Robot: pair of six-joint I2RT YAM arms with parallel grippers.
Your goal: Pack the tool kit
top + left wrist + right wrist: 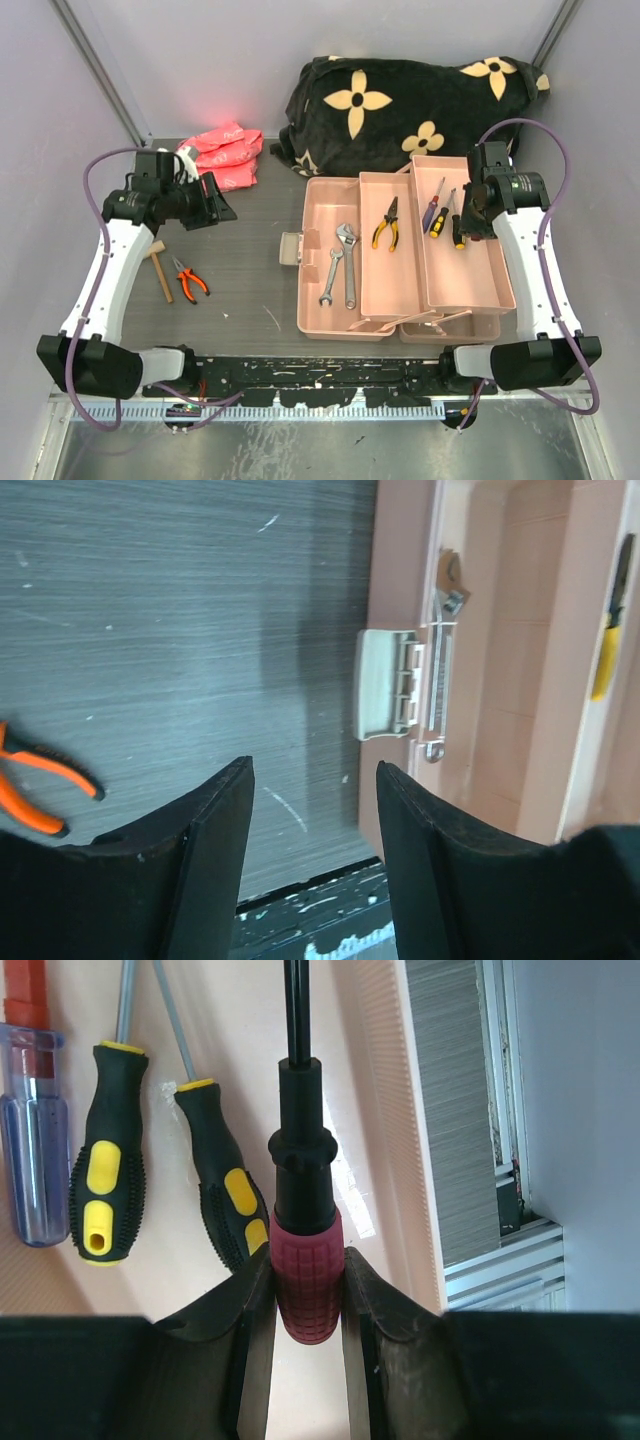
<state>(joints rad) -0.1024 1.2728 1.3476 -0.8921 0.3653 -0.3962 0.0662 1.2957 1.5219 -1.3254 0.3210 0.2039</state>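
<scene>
Flowered fabric [400, 100] behind toolbox [318, 210], hammer [161, 275] beside pliers [188, 280]

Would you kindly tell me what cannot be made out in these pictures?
Right wrist view: the red-and-black-handled screwdriver in the right end effector has its tip cut off by the top edge.
Left wrist view: the orange-handled pliers lose their jaws past the left edge.
Top view: the salmon-pink plastic toolbox hides its lower tiers under its upper trays.

— What lies at the far side of the dark wood-grain surface [250, 270]?
— A black fabric with yellow flowers [400, 105], bunched up at one o'clock.
— And at eleven o'clock?
— A bright pink plastic bag [228, 155], just beside the fabric's left end.
</scene>
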